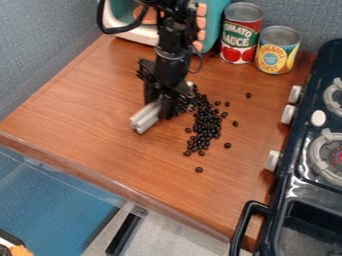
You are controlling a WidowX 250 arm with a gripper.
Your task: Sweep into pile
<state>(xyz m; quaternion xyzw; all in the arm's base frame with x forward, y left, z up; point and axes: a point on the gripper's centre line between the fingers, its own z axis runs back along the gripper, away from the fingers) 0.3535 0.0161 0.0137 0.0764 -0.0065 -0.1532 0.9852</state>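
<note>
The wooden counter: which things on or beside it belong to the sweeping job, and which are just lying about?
For the job:
black beans
pale bar
gripper, holding the bar

Just there:
red-labelled can
yellow-labelled can
teal toy oven
black stove

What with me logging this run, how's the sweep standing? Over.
Gripper holding pale bar, near dark beans. Beans bunched, several strays around. Cans and stove clear of them.

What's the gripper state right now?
Gripper: closed on a light grey bar, left of the dark bean pile in the picture.
</note>
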